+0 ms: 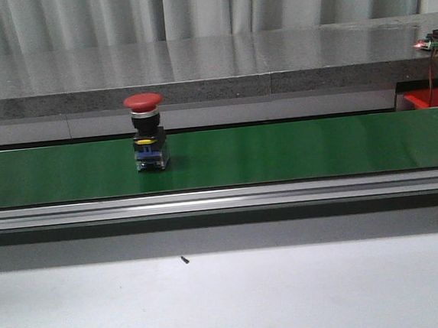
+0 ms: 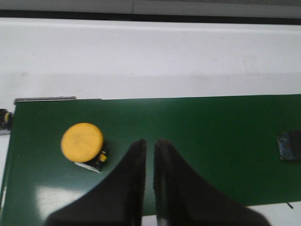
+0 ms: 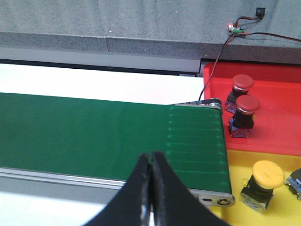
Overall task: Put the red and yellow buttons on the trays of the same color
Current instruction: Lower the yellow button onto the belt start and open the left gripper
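1. As a red button [image 1: 146, 131] stands upright on the green belt [image 1: 294, 150] left of centre in the front view, neither arm appears there.
2. The left gripper [image 2: 149, 143] hangs over the belt with its fingers nearly together, a thin gap between them, holding nothing.
3. The left wrist view shows a yellow button [image 2: 84, 144] on the belt beside that gripper, close but not touching; another dark object [image 2: 289, 146] at the belt's other side is too blurred to name.
4. The right gripper [image 3: 151, 157] hovers over the belt's near edge, fingers pressed together and empty.
5. Beyond the belt's right end lies the red tray [image 3: 282, 127] with two red buttons [image 3: 243, 115] in it; nearer, a yellow tray [image 3: 263, 212] holds one yellow-capped button [image 3: 261, 185], contradicting any notion of a single tray.
6. The buttons look rigid, light and top-heavy; the blocky base under the smooth cap likely offers the surest hold.
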Tool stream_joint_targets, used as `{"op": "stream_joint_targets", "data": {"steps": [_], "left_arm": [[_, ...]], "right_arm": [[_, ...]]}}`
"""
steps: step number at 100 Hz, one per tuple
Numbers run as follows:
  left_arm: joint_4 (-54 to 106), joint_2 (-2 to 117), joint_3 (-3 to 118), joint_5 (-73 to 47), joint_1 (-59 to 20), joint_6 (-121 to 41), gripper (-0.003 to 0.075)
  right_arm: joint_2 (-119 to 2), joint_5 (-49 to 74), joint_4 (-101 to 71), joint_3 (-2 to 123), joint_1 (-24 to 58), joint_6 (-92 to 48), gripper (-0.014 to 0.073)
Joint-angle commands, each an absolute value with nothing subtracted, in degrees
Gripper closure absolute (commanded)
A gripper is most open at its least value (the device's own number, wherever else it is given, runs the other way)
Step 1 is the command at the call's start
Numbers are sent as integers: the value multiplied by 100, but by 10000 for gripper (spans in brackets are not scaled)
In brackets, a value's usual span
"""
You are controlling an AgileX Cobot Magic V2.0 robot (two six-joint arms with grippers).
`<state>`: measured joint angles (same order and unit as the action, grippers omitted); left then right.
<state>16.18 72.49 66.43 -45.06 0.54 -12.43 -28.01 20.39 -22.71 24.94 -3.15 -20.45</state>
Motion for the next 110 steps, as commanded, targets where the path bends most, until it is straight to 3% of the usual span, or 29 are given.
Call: {"op": "stream_joint_targets", "data": {"steps": [1,56,110], "left_arm": [[1752,6818,6664,-4258,-171,-1262,740],[1847,4519,4950,-4198,-360,-1262,740],[1847,3023,4122,-4145,-360,-1262,740]], "right_arm": [[-2795,1604,-2343,2624,-309,-2090,710],[-3057,2182,-2278,2862,-304,-2095,710],[-5018,3667,-2291,4786,-125,-2135,706]]}}
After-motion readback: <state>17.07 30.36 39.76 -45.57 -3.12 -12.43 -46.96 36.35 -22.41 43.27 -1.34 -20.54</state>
